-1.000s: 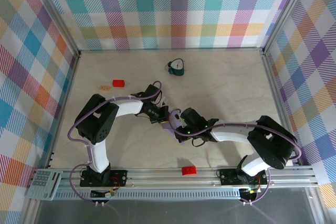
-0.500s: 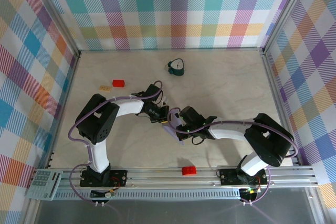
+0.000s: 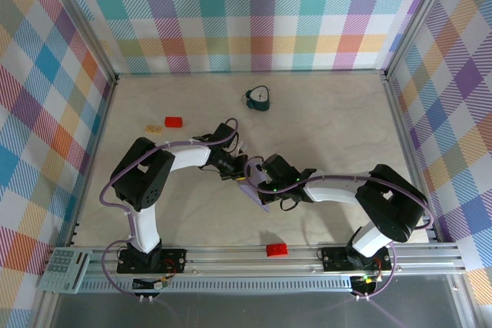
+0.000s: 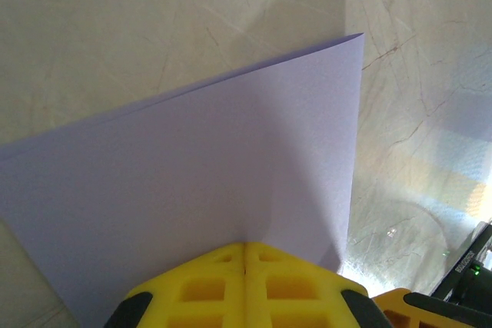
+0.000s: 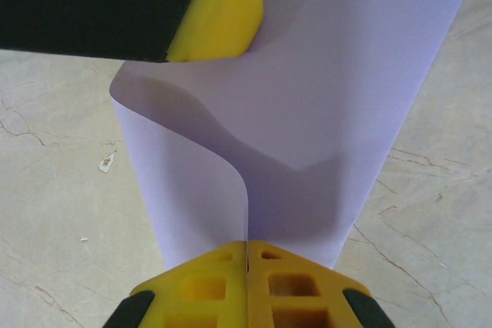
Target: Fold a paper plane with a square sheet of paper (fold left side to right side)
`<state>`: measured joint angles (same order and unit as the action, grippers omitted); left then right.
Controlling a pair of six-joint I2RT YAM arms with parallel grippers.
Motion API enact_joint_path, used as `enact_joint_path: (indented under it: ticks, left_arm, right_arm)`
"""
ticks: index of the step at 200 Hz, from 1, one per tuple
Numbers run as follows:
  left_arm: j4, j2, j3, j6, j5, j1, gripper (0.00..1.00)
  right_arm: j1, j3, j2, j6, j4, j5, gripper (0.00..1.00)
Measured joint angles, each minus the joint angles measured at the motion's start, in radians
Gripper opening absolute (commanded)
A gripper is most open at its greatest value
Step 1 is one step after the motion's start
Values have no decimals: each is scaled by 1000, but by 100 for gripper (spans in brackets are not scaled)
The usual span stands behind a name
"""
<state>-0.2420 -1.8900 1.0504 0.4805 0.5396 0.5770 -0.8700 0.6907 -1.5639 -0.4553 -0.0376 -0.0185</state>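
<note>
- Top external: the square sheet of paper [image 3: 260, 201] sits on the worktop [image 3: 323, 128] near its middle, in the narrow space where the two arms meet. The left claw [image 3: 237, 174] comes at it from the left and far side, and the right claw [image 3: 255, 184] from the right. The two claws are just beside each other, so neither arm is clearly nearer. The sheet's visible strip runs diagonally toward the near right.
- Left wrist: the left claw [image 4: 245, 255] has its yellow fingers pressed together on the near edge of the sheet [image 4: 231, 159]. The sheet spreads away from the claw as two layers, with the doubled edge showing along the far side. It ends in a sharp corner at the upper right.
- Right wrist: the right claw [image 5: 247, 250] is clamped on the end of the sheet [image 5: 323, 97] nearest to it. The sheet's long axis runs straight away from the claw toward the left claw's yellow finger [image 5: 219, 13] at the far end. The left-hand layer bulges up in a loose curl and is not yet flat. Closing the fold likely depends on laying that curl over to the right.
</note>
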Motion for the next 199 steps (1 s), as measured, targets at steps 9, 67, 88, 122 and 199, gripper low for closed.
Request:
enact_joint_path:
  ticks: [9,67,88,122,199]
  left_arm:
    - [0,0,0,0,-2,2,0]
    - [0,-2,2,-3,-5,3,0]
    - [0,-2,3,-3,-6,3,0]
    - [0,-1,6,-3,-12,5,2]
    - [-36,75,17,-26,-97,-10,15]
  right_arm:
    - [0,0,0,0,-2,1,0]
    - [0,7,-18,4,-6,0,0]
    - [0,12,-24,4,-6,-2,0]
    - [0,13,-28,3,-2,-10,0]
    - [0,9,-43,-5,45,-27,0]
